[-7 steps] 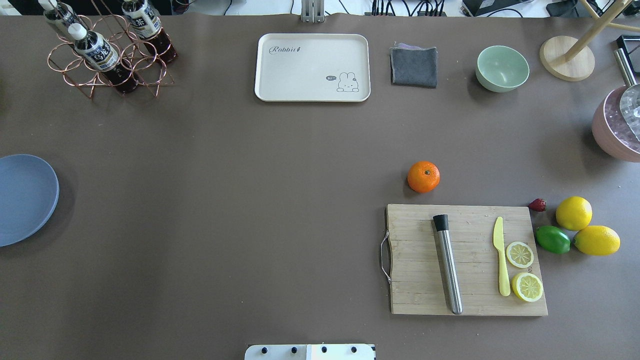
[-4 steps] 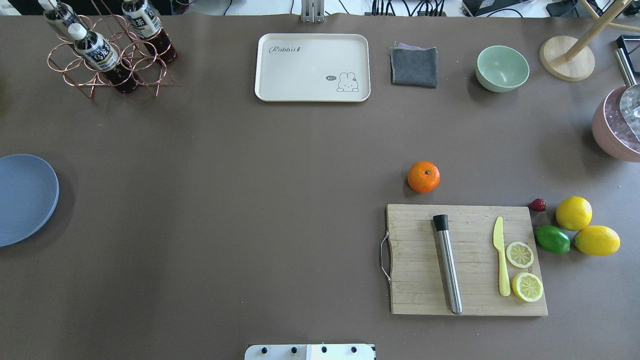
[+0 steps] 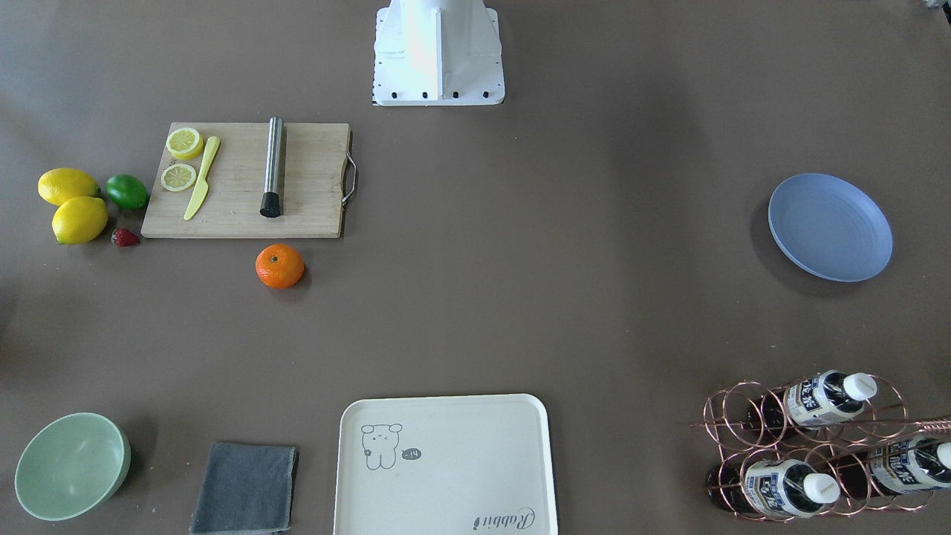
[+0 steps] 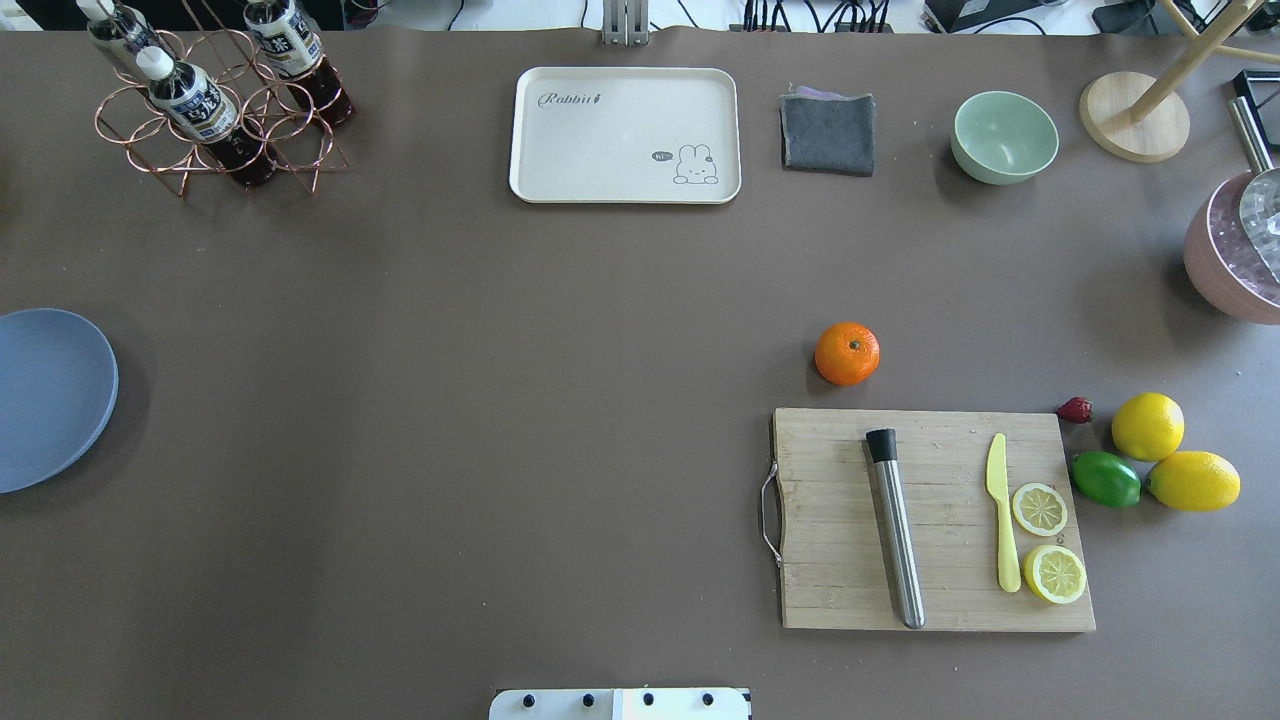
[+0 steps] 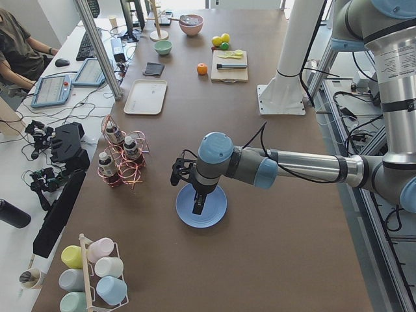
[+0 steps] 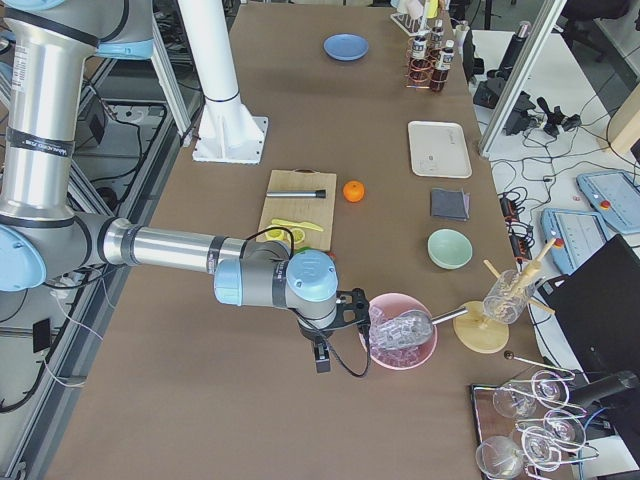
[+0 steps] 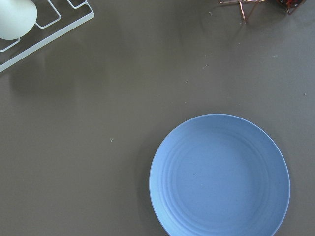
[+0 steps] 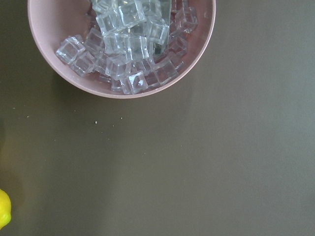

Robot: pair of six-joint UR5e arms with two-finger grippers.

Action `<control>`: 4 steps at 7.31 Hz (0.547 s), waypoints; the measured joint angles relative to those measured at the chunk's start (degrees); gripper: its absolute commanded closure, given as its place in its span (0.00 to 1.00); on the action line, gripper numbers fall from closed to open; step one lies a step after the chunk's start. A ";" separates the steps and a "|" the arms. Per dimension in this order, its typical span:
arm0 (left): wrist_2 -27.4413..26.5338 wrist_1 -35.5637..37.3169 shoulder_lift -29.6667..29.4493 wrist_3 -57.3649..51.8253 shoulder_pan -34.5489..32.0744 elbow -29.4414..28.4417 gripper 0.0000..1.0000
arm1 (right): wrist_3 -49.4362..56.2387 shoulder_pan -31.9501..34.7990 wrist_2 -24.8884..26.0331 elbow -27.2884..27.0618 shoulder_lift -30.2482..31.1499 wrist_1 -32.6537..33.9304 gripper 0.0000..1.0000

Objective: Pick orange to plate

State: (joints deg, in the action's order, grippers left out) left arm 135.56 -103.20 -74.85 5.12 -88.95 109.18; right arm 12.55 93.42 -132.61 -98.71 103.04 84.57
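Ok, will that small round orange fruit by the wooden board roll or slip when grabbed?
The small round orange fruit sits free on the flat brown table, so a sideways nudge would probably roll it. Its skin looks matte, likely grippy. The shallow blue round plate has a low rim, so it might roll there too.

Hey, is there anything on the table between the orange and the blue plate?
Nothing visible does: only bare table lies between the orange and the plate; the cutting board sits beside the orange, off that line.
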 measured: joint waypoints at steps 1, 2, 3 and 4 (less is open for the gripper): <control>0.04 0.03 0.03 0.09 0.00 -0.12 0.03 | -0.06 -0.15 -0.01 0.04 -0.01 0.04 0.00; 0.05 0.01 0.04 0.05 0.00 -0.16 0.03 | -0.13 -0.38 -0.02 0.07 0.00 0.06 0.00; 0.04 -0.17 0.08 -0.27 0.00 -0.08 0.03 | -0.20 -0.52 -0.02 0.08 0.02 0.06 0.00; 0.00 -0.58 0.21 -0.81 0.03 0.10 0.03 | -0.23 -0.56 -0.02 0.09 0.04 0.07 0.00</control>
State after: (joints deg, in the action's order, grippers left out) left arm 135.56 -103.78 -74.65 4.31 -88.91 109.29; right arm 12.32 92.86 -132.63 -98.62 103.08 84.64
